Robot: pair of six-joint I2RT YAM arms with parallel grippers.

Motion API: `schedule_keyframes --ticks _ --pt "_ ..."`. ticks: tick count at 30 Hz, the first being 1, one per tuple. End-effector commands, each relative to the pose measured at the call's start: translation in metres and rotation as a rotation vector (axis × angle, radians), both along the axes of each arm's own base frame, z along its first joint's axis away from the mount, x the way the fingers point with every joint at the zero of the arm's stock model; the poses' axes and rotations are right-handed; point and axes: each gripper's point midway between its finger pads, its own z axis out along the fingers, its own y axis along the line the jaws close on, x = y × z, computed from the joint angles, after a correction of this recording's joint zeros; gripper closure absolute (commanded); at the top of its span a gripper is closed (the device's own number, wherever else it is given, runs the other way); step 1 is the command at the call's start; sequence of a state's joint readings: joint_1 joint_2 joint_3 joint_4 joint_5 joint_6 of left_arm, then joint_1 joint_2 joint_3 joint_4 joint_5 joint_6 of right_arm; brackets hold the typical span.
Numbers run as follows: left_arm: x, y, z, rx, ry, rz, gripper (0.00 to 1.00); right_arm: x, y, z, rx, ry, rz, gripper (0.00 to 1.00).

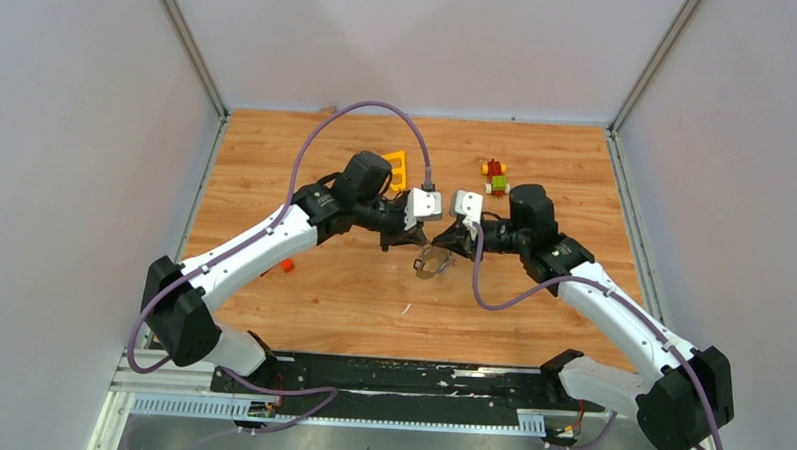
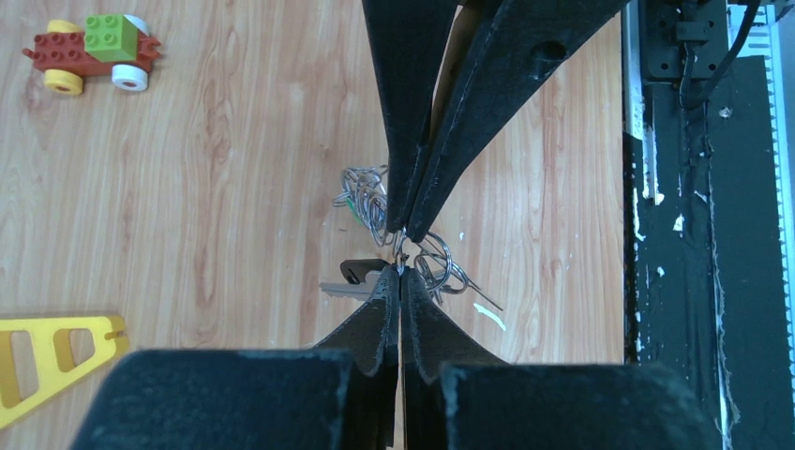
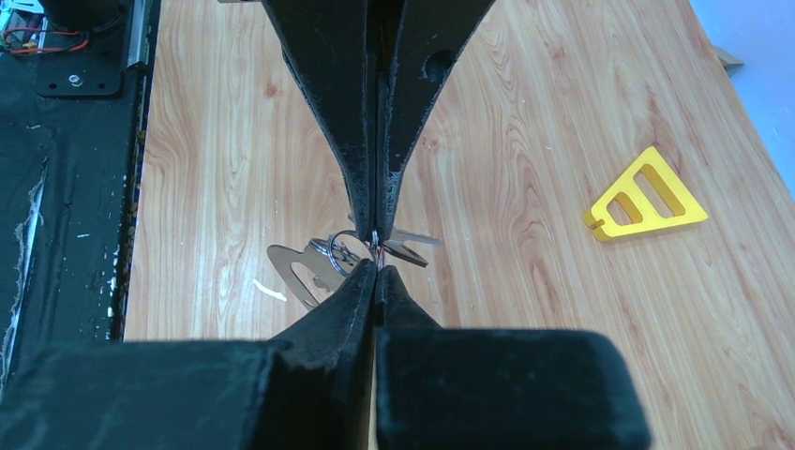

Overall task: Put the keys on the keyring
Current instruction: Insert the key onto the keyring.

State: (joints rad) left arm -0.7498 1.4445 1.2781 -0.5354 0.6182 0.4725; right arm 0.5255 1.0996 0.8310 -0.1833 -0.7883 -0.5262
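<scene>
My left gripper and right gripper meet tip to tip over the middle of the table, both shut. In the left wrist view my left gripper pinches a thin wire ring of the key bunch, and the right fingers come down from above onto the same wire. A black-tagged key, small split rings and a wire tangle with a green bit hang around the tips. In the right wrist view the flat silver keyring hangs just left of my right gripper, with a key behind.
A yellow plastic triangle frame lies behind the left arm. A red-green-yellow toy block figure sits behind the right arm. A small orange block lies by the left forearm. The black base rail runs along the near edge.
</scene>
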Motion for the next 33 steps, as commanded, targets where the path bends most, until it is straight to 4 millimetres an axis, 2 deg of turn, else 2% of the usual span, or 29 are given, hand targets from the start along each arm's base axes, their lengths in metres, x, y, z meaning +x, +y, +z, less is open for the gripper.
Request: schedule_keyframes --ticks 1,10,19,25,33 --pt "0.001 0.001 0.004 -0.007 -0.024 -0.028 1.0 -0.004 0.002 0.028 0.069 -0.067 0.036 1.0" --pt "-0.003 0.0 -0.004 0.017 0.002 -0.076 1.0 -0.004 0.0 0.033 0.101 -0.053 0.037 1.0" --pt "0.0 0.0 0.0 0.002 -0.028 -0.091 1.0 -0.007 -0.001 0.035 0.126 -0.037 0.056 1.0" --pt "0.001 0.001 0.0 0.002 -0.072 -0.128 0.85 -0.007 0.0 0.036 0.139 -0.027 0.062 1.0" --pt "0.007 0.002 0.006 0.001 -0.171 -0.167 0.76 -0.009 -0.002 0.037 0.144 -0.031 0.077 1.0"
